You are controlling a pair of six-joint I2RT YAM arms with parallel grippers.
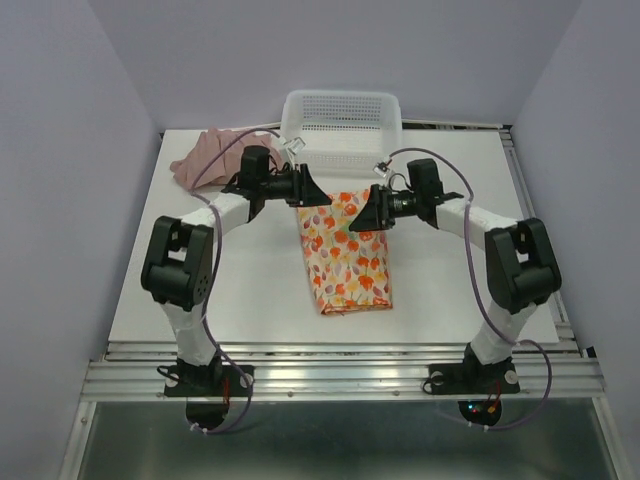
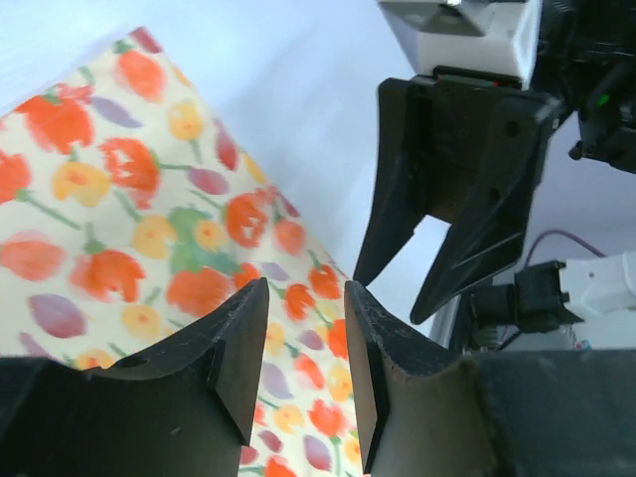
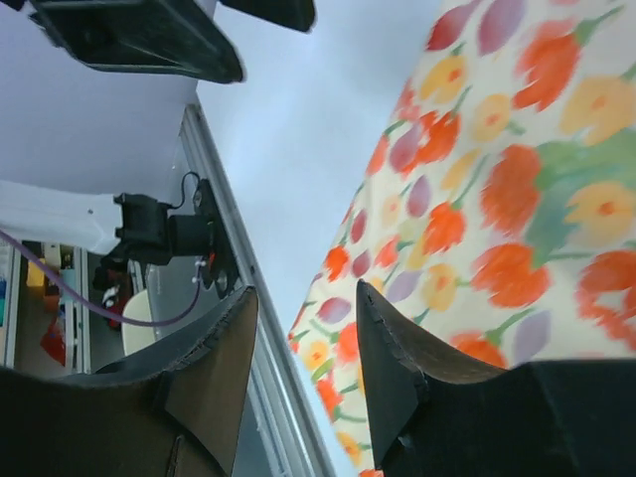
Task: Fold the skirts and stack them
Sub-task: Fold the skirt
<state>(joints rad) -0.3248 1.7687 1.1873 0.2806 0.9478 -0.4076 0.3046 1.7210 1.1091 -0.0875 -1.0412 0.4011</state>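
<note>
The white mesh basket (image 1: 340, 150) stands at the far middle of the white tabletop (image 1: 250, 290), and everything else sits around it. The cream skirt (image 1: 345, 260) with orange, red and yellow flowers lies flat on the near side of the basket as a long, narrow shape. Its far end is close to the basket's near wall, and its narrower end lies toward the arm bases. The pink skirt (image 1: 215, 155) lies in a crumpled heap just beside the basket's left side, well apart from the printed one, and the left arm crosses part of it. Both arms reach in toward the near side of the basket and meet over the far end of the cream skirt. The left gripper (image 1: 322, 192) is over that end's left corner and the right gripper (image 1: 358, 218) just beside it on the right. In the left wrist view the left gripper (image 2: 306, 293) has its jaws partly apart, the printed fabric showing flat through the gap with nothing pinched. In the right wrist view the right gripper (image 3: 308, 290) is likewise partly open over the skirt's edge, with bare tabletop showing between its fingers (image 3: 388, 358).
</note>
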